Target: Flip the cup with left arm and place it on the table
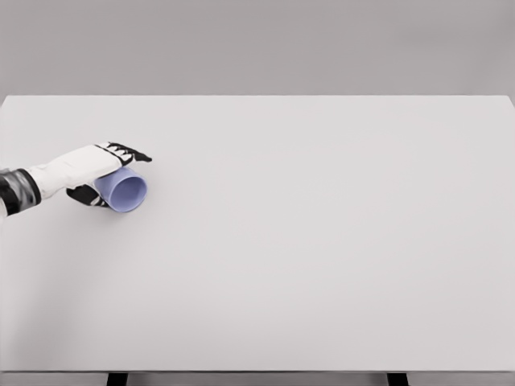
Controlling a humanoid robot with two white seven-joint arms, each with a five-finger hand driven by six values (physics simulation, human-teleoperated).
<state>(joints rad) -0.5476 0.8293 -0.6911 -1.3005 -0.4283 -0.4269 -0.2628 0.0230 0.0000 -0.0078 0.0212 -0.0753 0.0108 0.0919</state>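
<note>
Fingers [129, 153] of the left hand [88, 165] are open around the lilac cup [125, 191], tipped sideways, mouth facing lower right.

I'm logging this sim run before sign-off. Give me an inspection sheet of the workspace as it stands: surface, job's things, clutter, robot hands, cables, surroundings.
Surface: white table, plain, two dark legs at the bottom edge.
Job's things: light blue cup at the table's left, tipped on its side, open end facing the camera.
Clutter: nothing seen.
Robot hands: left robot hand open around the cup, fingers over its top, thumb below; right not in view.
Cables: nothing seen.
Surroundings: plain grey backdrop behind the table.
</note>
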